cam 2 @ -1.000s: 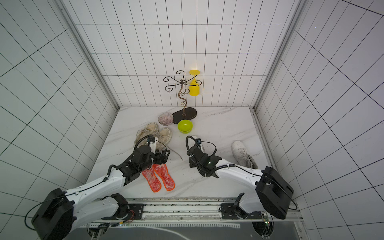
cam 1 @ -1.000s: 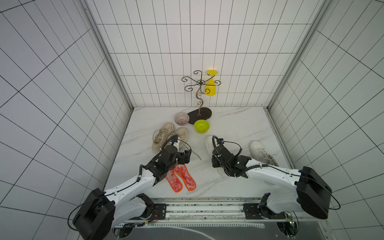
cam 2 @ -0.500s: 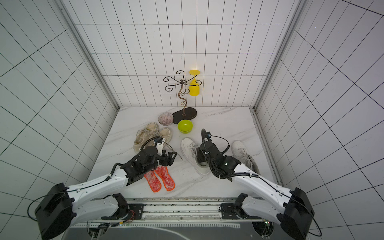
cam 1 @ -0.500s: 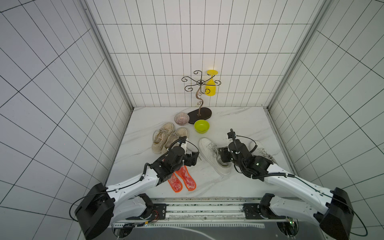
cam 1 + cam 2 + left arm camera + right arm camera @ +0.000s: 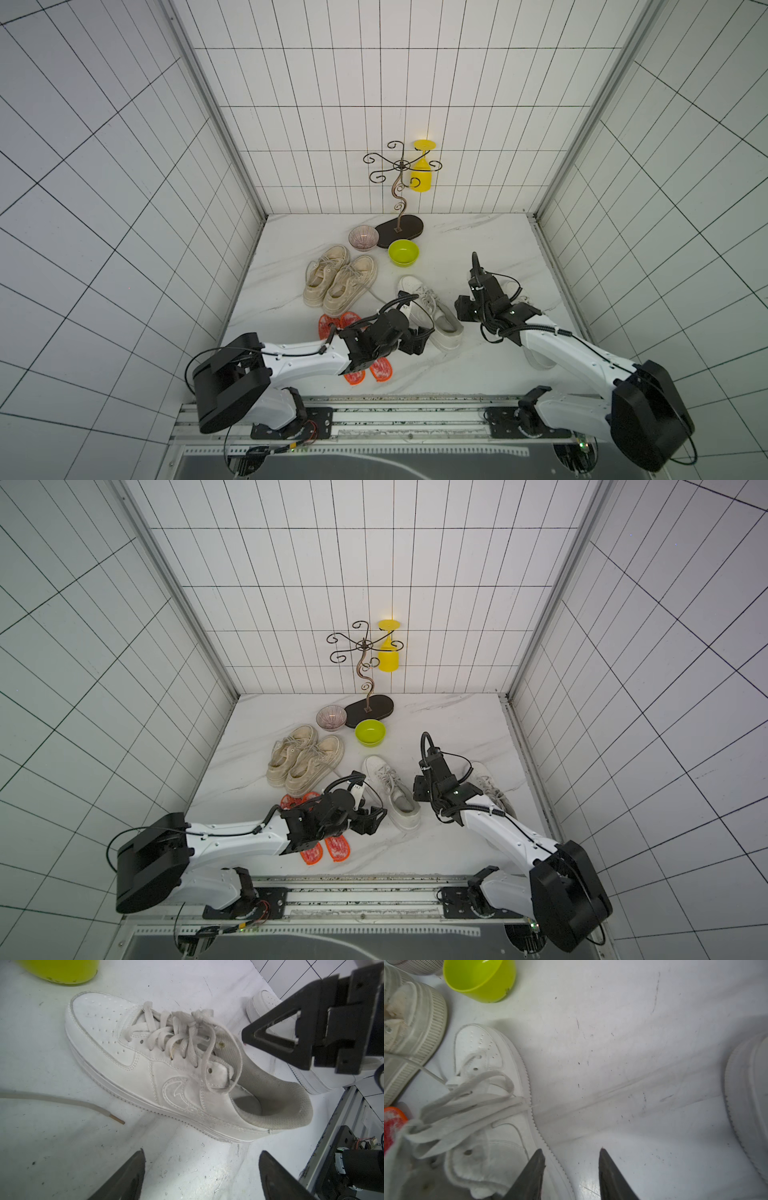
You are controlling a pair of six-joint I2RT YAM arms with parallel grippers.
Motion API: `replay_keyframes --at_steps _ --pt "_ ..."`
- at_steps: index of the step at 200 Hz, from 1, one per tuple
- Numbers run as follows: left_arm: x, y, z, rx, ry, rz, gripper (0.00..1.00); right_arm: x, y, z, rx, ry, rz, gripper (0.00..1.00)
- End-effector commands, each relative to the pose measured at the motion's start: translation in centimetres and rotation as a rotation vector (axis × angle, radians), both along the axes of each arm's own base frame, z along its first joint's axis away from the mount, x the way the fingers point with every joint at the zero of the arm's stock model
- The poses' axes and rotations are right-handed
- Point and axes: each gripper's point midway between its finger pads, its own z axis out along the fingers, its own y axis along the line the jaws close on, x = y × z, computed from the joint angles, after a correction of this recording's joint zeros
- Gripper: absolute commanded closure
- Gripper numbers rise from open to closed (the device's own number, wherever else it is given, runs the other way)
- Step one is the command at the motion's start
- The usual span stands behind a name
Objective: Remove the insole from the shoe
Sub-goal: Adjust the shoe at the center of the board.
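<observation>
Top views both showed a pair of orange insoles [image 5: 381,369] lying nearest the rail on the desk [image 5: 478,374], partly under the left arm. These were loose already and were judged not to be the item in question.

Just beyond them the left hand [image 5: 423,338] stood wide open and empty. In the left wrist view its fingers [image 5: 128,1178] straddled bare desk just short of the heel of the white shoe [image 5: 166,1068]. That shoe sat upright on its sole, heel toward the rail. The insole [image 5: 246,1098], so far as the collar opening allowed, lay inside it, not yet drawn.

The right hand [image 5: 571,1165] was beside the shoe's heel end, partly open and gripping nothing, with desk visible between its fingers. One finger [image 5: 280,1047] hung just above the collar.

Farther off lay a second white shoe [image 5: 266,1003], a beige pair [image 5: 340,280] and a green bowl [image 5: 403,252].

Risks noted:
- Neither hand restrained the shoe, so a pull on the insole would likely lift or drag the whole shoe.
- The tied laces [image 5: 187,1030] looped over the opening, and a descending finger could snag them.
- The padded collar sat close to the right finger and could be pinched instead of the insole.
- A shoved shoe could strike the bowl near its toe.
</observation>
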Motion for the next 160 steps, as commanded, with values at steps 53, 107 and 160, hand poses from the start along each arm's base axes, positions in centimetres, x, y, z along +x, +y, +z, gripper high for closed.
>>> replay_keyframes --at_steps 53,107,160 --pt "3.7 -0.5 -0.6 0.015 -0.003 0.087 0.20 -4.1 3.9 -2.5 0.114 0.048 0.193 0.56" --pt "4.3 3.7 -1.1 0.108 -0.037 0.133 0.26 -6.1 9.5 -1.6 0.177 0.015 0.349 0.56" --pt "3.5 7.1 -3.2 0.226 -0.042 0.150 0.28 -4.9 7.6 -0.3 0.154 -0.061 0.281 0.59"
